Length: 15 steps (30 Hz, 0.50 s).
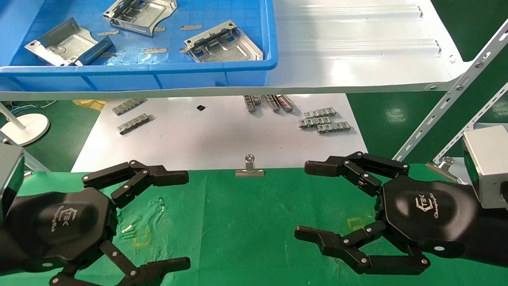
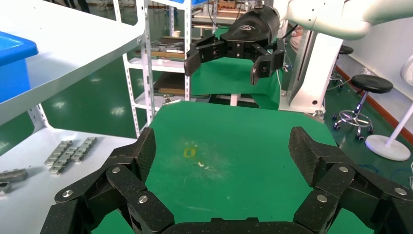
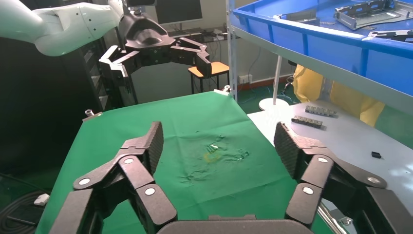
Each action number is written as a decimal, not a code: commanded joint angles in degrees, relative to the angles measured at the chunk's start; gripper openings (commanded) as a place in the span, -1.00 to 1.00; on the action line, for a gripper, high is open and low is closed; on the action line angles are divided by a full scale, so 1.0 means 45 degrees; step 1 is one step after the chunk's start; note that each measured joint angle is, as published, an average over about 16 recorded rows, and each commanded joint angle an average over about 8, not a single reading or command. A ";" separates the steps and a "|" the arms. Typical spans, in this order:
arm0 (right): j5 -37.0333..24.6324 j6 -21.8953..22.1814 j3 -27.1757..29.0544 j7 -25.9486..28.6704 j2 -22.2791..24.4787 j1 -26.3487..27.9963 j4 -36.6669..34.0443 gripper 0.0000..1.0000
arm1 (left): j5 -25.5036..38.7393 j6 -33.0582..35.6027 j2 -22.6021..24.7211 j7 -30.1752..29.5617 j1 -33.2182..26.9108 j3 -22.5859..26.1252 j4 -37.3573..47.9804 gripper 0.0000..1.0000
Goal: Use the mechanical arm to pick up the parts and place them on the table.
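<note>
In the head view, the left gripper (image 1: 186, 218) and right gripper (image 1: 301, 200) hover over the green table (image 1: 246, 222), fingers spread wide, holding nothing. Three silver parts (image 1: 222, 43) lie in the blue tray (image 1: 158, 75) on the white shelf (image 1: 357, 47) above.

The left wrist view shows its fingers (image 2: 141, 151) splayed above bare cloth.

The right wrist view shows the same.
</note>
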 commanded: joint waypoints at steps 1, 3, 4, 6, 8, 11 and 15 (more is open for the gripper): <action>0.0000 0.0000 0.0000 0.0000 0.0000 0.0000 0.0000 -1.00 | 0.0000 0.0000 0.0000 0.0000 0.0000 0.0000 0.0000 1.00; 0.0000 0.0000 0.0000 0.0000 0.0000 0.0000 0.0000 -1.00 | 0.0000 0.0000 0.0000 0.0000 0.0000 0.0000 0.0000 1.00; 0.0000 0.0000 0.0000 0.0000 0.0000 0.0000 0.0000 -1.00 | 0.0000 0.0000 0.0000 0.0000 0.0000 0.0000 0.0000 1.00; 0.0000 0.0000 0.0000 0.0000 0.0000 0.0000 0.0000 -1.00 | 0.0000 0.0000 0.0000 0.0000 0.0000 0.0000 0.0000 1.00; 0.0000 0.0000 0.0000 0.0000 0.0000 0.0000 0.0000 -1.00 | 0.0000 0.0000 0.0000 0.0000 0.0000 0.0000 0.0000 1.00; 0.0000 0.0000 0.0000 0.0000 0.0000 0.0000 0.0000 -1.00 | 0.0000 0.0000 0.0000 0.0000 0.0000 0.0000 0.0000 1.00; 0.0000 0.0000 0.0000 0.0000 0.0000 0.0000 0.0000 -1.00 | 0.0000 0.0000 0.0000 0.0000 0.0000 0.0000 0.0000 1.00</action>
